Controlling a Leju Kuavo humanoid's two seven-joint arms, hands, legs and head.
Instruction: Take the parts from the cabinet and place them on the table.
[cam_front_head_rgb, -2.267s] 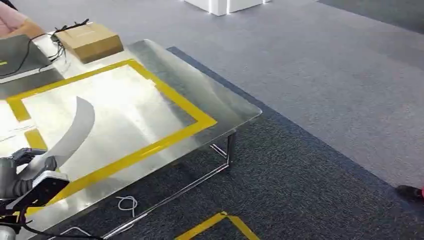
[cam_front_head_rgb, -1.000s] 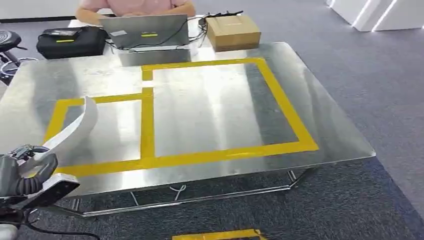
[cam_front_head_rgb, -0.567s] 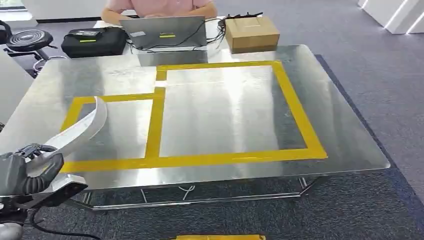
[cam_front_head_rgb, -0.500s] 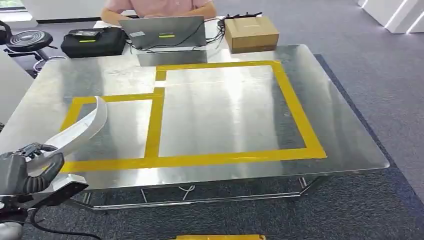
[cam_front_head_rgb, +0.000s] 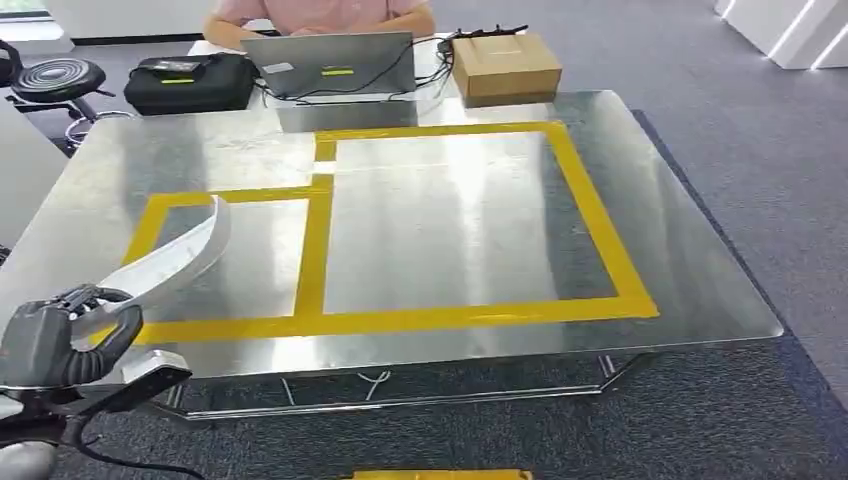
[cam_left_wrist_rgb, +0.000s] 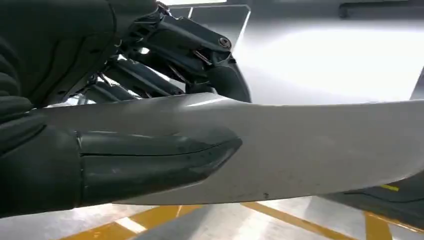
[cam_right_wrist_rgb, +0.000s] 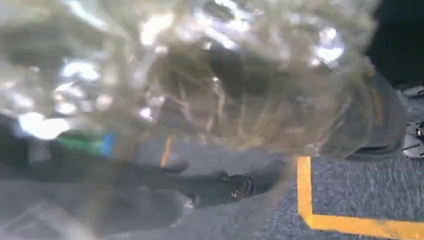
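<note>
The left robot hand (cam_front_head_rgb: 60, 345) grips a curved grey part (cam_front_head_rgb: 175, 258) over the desk's (cam_front_head_rgb: 690, 280) near left corner; the right robot hand's state cannot be told.

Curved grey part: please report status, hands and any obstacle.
Left hand holds curved grey part above table near corner. Right hand holds crinkly clear bag, fingers hidden. Taped zones bare.

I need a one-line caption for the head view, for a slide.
The robot's left hand holds a curved white part over the smaller yellow-taped square of the metal table; a person sits behind a laptop.
</note>
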